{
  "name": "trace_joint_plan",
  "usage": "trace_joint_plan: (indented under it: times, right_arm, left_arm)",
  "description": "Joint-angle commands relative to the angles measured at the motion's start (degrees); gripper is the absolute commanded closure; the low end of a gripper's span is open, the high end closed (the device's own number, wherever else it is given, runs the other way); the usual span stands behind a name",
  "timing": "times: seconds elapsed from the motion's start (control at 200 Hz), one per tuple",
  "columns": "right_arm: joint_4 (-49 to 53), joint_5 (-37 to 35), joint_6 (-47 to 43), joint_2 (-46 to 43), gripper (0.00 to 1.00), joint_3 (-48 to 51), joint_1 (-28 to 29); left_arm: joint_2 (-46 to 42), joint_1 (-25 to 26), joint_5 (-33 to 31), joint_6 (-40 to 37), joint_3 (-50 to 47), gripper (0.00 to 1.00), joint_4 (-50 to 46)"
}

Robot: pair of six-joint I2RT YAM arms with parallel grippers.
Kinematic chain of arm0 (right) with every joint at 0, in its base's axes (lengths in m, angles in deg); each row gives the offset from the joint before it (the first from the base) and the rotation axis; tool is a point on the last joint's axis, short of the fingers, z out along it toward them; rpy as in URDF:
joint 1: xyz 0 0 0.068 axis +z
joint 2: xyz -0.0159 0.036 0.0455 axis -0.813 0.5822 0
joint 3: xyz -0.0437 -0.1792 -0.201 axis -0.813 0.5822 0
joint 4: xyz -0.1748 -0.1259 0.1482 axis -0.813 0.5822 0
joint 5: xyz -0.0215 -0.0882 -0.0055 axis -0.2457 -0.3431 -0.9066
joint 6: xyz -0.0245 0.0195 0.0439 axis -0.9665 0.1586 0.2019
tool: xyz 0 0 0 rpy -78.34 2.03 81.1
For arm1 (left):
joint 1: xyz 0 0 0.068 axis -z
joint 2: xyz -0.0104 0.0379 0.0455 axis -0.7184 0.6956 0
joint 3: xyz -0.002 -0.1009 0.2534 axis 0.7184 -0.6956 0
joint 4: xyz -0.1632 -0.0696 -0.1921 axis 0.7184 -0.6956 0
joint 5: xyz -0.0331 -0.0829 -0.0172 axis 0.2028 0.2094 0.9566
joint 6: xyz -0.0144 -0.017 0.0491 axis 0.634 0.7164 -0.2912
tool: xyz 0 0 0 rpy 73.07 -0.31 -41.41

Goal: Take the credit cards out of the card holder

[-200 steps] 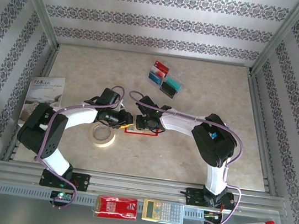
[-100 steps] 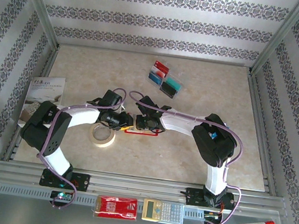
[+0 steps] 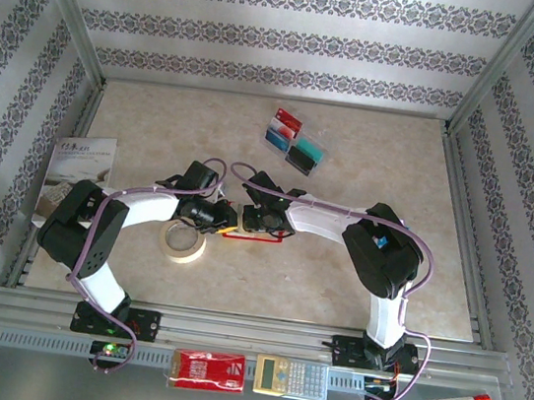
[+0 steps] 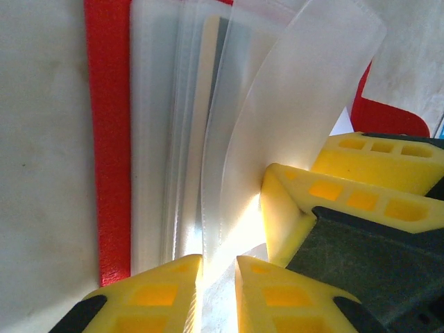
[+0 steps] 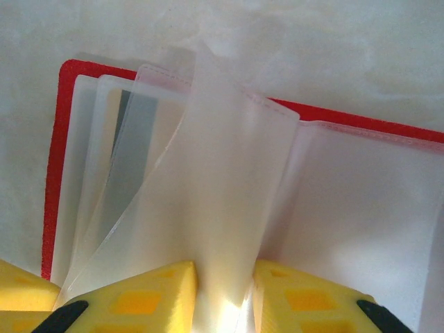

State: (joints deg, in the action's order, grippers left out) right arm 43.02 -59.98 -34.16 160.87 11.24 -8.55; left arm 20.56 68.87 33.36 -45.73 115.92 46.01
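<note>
Card holder point(image 3: 254, 237) lying open mid-counter point(image 3: 415, 281), its long axis running left to right, red cover down and clear pockets fanned upward. Left pincer point(image 4: 218, 295) and right pincer point(image 5: 223, 295) meet over it, each part open around the clear pocket leaves. Small coloured items point(image 3: 293, 139) lie well apart from it, toward the far edge. Tape roll point(image 3: 183, 241) sits just beside the holder's left end; bare counter stretches along its right and near sides.

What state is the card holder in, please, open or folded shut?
Open: the card holder lies spread flat, its clear pockets fanned up.
</note>
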Motion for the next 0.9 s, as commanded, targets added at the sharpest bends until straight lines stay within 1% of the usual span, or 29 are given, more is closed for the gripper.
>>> trace_joint_plan:
  times: [0.0, 0.22, 0.35, 0.505, 0.605, 0.784, 0.894]
  right_arm:
    - [2.94, -0.11, -0.54, 3.20, 0.71, 3.43, -0.84]
    - [-2.54, 4.89, -0.09, -4.96, 0.70, 4.12, -1.69]
    - [-5.97, 6.04, 1.00, -9.47, 0.68, 4.83, -2.30]
    - [-9.60, 5.19, 2.75, -14.47, 0.66, 7.76, -3.19]
    - [-11.46, 3.34, 3.59, -18.20, 0.66, 10.82, -3.93]
    - [-13.37, -0.55, 4.48, -24.71, 0.63, 16.58, -5.89]
    - [-13.76, -1.70, 4.68, -27.67, 0.62, 19.07, -7.27]
  left_arm:
    - [1.01, 0.84, 1.12, 0.37, 0.25, 0.79, 1.84]
    - [1.28, 0.79, 1.95, 0.63, 0.63, 0.81, 3.54]
    - [2.01, 0.92, 4.33, 1.34, 0.69, 0.80, 6.49]
    - [2.29, 1.80, 5.29, 1.08, 1.78, 0.78, 7.21]
    - [2.60, 2.43, 5.41, 1.17, 2.95, 0.76, 7.48]
    - [3.33, 5.07, 5.21, 2.82, 5.59, 0.71, 10.21]
    - [5.00, 6.78, 4.66, 3.72, 7.34, 0.67, 11.98]
